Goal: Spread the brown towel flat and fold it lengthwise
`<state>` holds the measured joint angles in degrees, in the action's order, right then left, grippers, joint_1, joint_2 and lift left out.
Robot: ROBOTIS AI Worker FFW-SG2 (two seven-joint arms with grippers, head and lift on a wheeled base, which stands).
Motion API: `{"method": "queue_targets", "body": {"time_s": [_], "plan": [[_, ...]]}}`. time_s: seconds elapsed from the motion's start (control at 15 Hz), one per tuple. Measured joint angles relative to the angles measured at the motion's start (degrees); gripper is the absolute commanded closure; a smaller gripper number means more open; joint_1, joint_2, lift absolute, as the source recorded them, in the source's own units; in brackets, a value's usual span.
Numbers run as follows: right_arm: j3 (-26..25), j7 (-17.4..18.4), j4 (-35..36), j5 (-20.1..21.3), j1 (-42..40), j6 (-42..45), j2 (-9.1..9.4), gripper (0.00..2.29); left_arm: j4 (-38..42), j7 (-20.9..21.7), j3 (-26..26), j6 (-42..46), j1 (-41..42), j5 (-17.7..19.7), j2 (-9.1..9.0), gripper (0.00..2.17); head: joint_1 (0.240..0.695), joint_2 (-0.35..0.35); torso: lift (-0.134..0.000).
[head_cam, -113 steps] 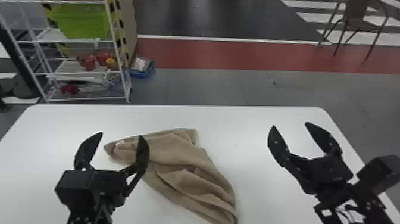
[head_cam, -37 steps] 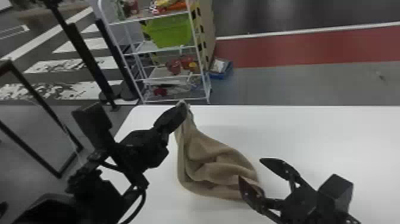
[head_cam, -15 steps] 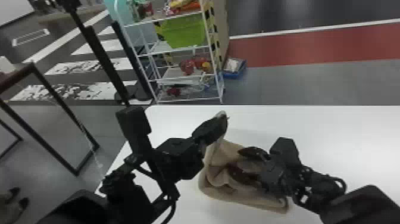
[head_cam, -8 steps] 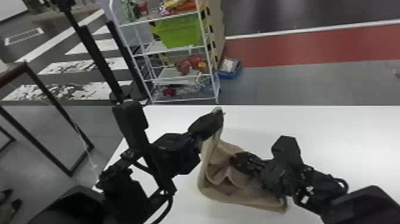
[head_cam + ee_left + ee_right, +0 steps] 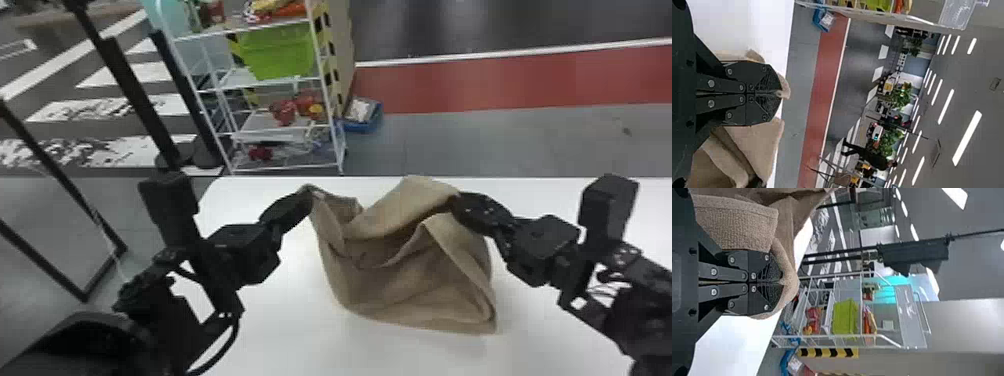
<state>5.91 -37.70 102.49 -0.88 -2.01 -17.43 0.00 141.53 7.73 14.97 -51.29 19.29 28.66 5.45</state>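
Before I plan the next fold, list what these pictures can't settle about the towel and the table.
- Cloth between the left gripper's fingertips: left wrist view, covered by the closed fingers.
- Cloth between the right gripper's fingertips: right wrist view, covered likewise.
- The towel's underside and inner layers: head view, hidden by its own folds.
- The table's near edge: head view, cut off by the bottom edge.

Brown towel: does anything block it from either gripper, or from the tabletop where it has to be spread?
Nothing visible does. The left gripper and right gripper are both shut on the brown towel. Only its own folds sag between them, over the white table.
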Motion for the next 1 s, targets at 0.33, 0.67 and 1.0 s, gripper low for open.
{"method": "queue_targets", "body": {"time_s": [0.33,0.67,1.0], "plan": [[-9.51,1.18,1.49,-1.49,-1.49,-2.84,0.00,0.38,-0.31,-0.53,0.14,-0.01,-0.64,-0.15,-0.09,1.86,0.695,0.116,-0.123],[-20.11,0.74,-1.04,2.90,-2.27,-2.18,0.00,0.04,-0.29,-0.36,0.32,-0.07,-0.26,0.14,-0.11,1.86,0.695,-0.003,-0.123],[-27.09,-2.78,4.00,-1.81,-8.68,-2.61,-0.14,0.05,0.48,-0.50,-0.44,-0.14,0.70,0.10,-0.20,1.86,0.695,-0.075,-0.123]]}}
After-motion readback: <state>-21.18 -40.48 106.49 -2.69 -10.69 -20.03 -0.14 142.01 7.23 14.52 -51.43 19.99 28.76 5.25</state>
